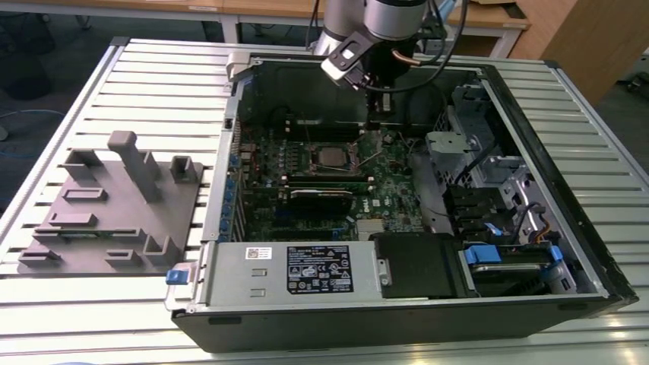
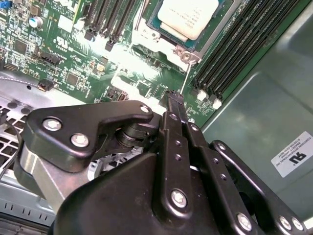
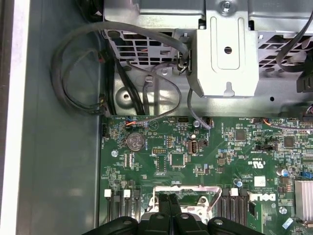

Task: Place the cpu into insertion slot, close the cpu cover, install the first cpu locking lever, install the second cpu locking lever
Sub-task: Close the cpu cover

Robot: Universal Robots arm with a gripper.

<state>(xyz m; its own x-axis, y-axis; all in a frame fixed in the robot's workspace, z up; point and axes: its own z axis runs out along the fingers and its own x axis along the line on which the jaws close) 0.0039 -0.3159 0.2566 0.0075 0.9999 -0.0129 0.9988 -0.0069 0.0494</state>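
The cpu (image 2: 188,17), a pale silver square chip, lies in the insertion slot (image 1: 329,157) on the green motherboard. The cpu cover (image 2: 187,53), a thin silver metal frame, lies flat around the chip; one edge of it shows in the first wrist view (image 3: 186,189). From the cover's corner a thin wire locking lever (image 2: 184,78) runs to my fingertips. My gripper (image 2: 173,98) is shut, its black fingers pressed together just beside the socket, and the lever's end touches their tip; I cannot tell whether the wire is pinched. In the exterior view the gripper (image 1: 373,125) hangs down inside the case.
Black memory slots (image 2: 230,54) flank the socket. The case wall (image 2: 254,127) stands close by. Grey cables (image 3: 78,63) and a metal bracket (image 3: 227,54) sit beyond the board. A silver power supply (image 1: 304,277) fills the case's near end. A grey fixture (image 1: 112,198) stands on the slatted table.
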